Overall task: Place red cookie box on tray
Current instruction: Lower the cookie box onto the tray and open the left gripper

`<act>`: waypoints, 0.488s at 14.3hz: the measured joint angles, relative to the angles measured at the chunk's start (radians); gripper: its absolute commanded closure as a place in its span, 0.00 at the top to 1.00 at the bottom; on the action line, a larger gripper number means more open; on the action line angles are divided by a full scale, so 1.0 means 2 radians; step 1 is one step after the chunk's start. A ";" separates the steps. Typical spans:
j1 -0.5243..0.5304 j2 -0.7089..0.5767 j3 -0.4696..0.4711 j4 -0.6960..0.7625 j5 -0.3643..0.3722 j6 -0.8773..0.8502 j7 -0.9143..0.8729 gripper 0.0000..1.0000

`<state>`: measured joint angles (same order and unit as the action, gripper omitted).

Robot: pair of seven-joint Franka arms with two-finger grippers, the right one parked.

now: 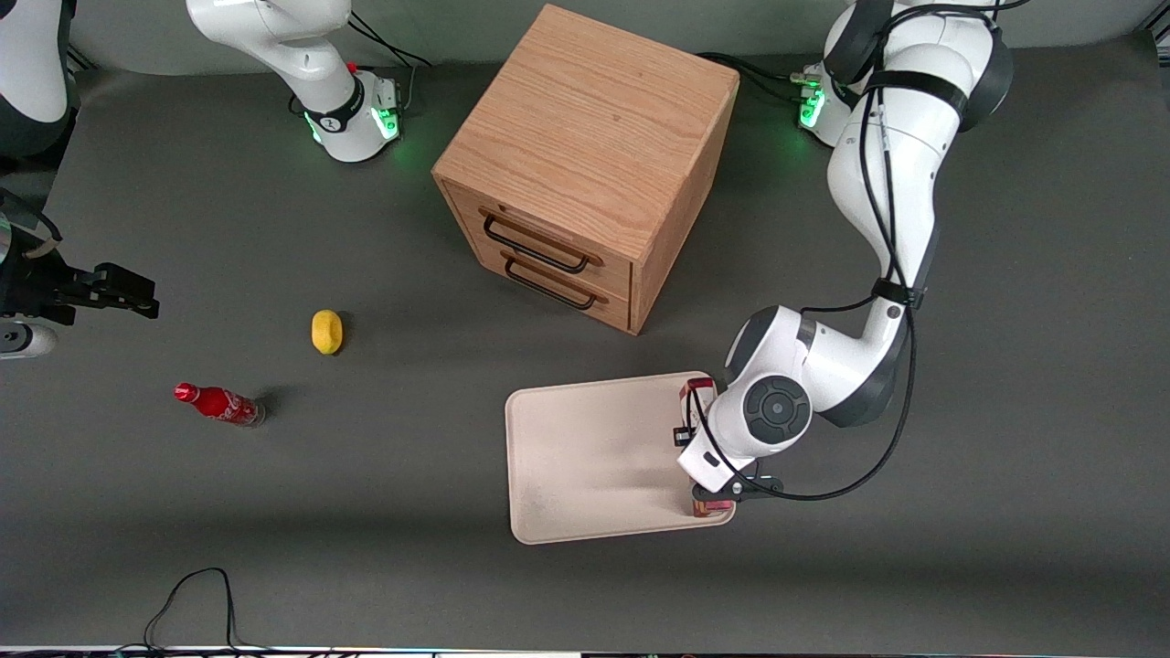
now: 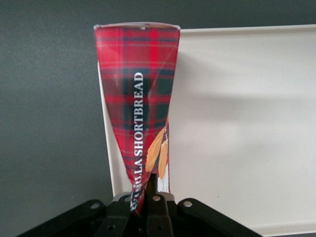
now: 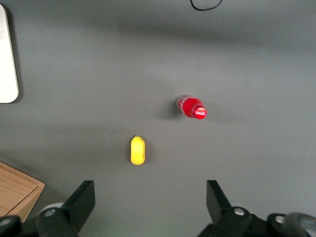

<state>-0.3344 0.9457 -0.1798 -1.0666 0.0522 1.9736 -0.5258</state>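
Note:
The red cookie box (image 2: pixel 136 106), a long tartan box lettered SHORTBREAD, is pinched around its middle by my left gripper (image 2: pixel 146 186), which is shut on it. It stretches along the rim of the cream-white tray (image 2: pixel 242 128) at the tray's edge toward the working arm. In the front view the wrist covers most of the red cookie box (image 1: pixel 697 394); only its two ends show over the tray (image 1: pixel 585 457). I cannot tell whether the box rests on the tray or hangs just above it.
A wooden two-drawer cabinet (image 1: pixel 585 164) stands farther from the front camera than the tray. Toward the parked arm's end of the table are a yellow fruit (image 1: pixel 326 331) and a small red Coca-Cola bottle (image 1: pixel 219 403). A black cable (image 1: pixel 192 594) loops at the table's near edge.

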 measured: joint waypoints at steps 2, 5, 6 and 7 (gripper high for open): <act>0.000 0.000 0.000 0.000 0.000 0.000 0.000 1.00; 0.000 0.000 0.001 -0.001 0.000 0.000 0.000 1.00; 0.001 0.000 0.001 -0.001 0.000 0.000 0.000 1.00; 0.001 0.000 0.001 -0.001 0.001 0.000 0.000 1.00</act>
<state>-0.3331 0.9460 -0.1786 -1.0691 0.0533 1.9738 -0.5260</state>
